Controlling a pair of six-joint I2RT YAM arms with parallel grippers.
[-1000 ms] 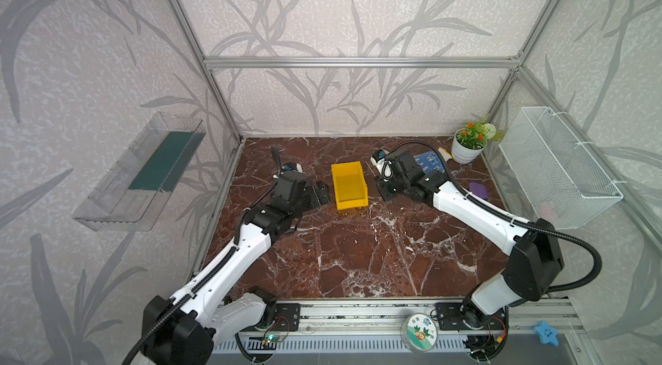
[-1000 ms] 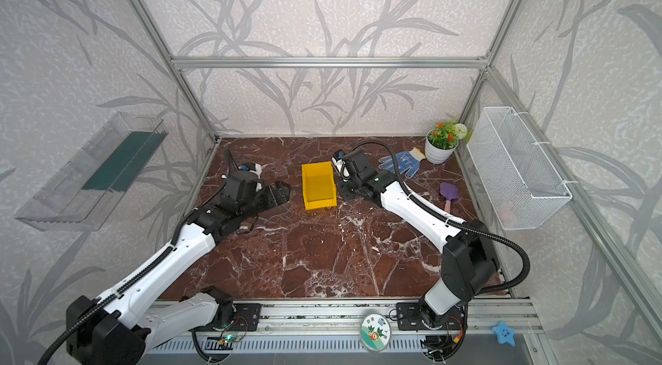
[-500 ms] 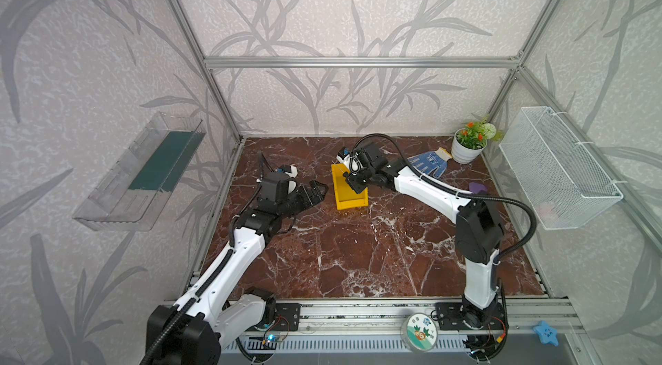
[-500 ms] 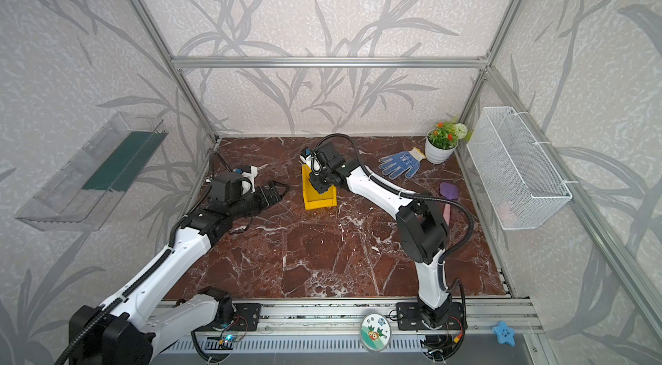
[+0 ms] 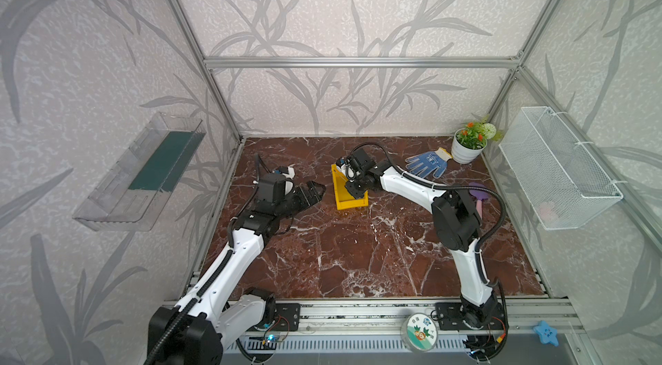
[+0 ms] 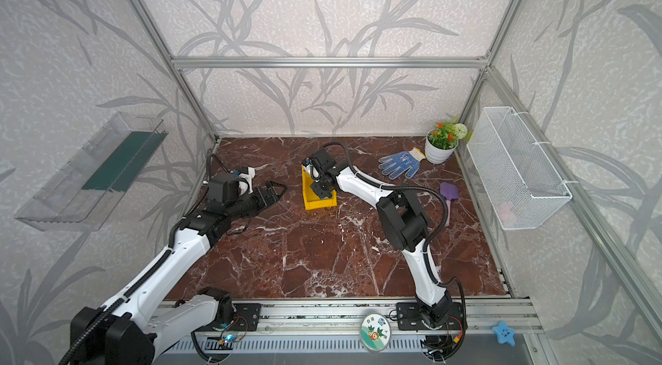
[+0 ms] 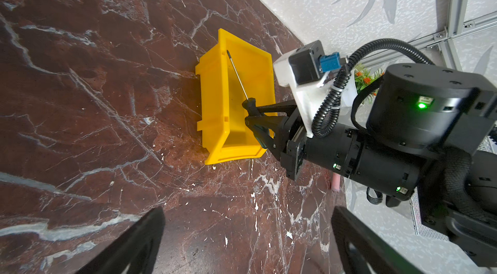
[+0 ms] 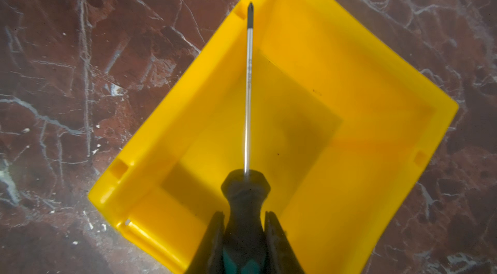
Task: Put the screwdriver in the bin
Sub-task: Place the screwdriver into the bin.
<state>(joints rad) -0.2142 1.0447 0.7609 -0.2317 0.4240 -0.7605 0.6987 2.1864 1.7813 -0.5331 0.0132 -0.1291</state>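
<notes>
While the right fingers (image 8: 212, 245) press from both sides on the black and teal handle of the screwdriver (image 8: 246, 192), the tool is held above the open top of the yellow bin (image 8: 349, 84). Its thin metal shaft runs out ahead of the grip and across the bin's inside. The cross-head tip lines up with the rim near a corner notch, but whether it touches the plastic cannot be told. Seen from the left wrist, the handle is over the hollow of the bin and the shaft slants toward the far end of a long side wall.

Both top views show the bin standing upright on the dark red marble counter (image 5: 358, 255), toward the back and about midway between the side walls. The right arm's wrist reaches over it and covers much of its opening. The left fingers (image 7: 139, 240) are spread wide and grip nothing. They point at the bin from its left, near it but apart from it, well above the counter.

Off to the right lies a blue glove (image 5: 428, 164), with a white pot of flowers (image 5: 469, 146) just beside it in the back corner. A purple trowel (image 5: 478, 193) rests on the counter, partly behind the right arm's elbow. A white wire basket (image 5: 559, 170) hangs on the right wall and a clear tray (image 5: 143, 173) on the left wall.
</notes>
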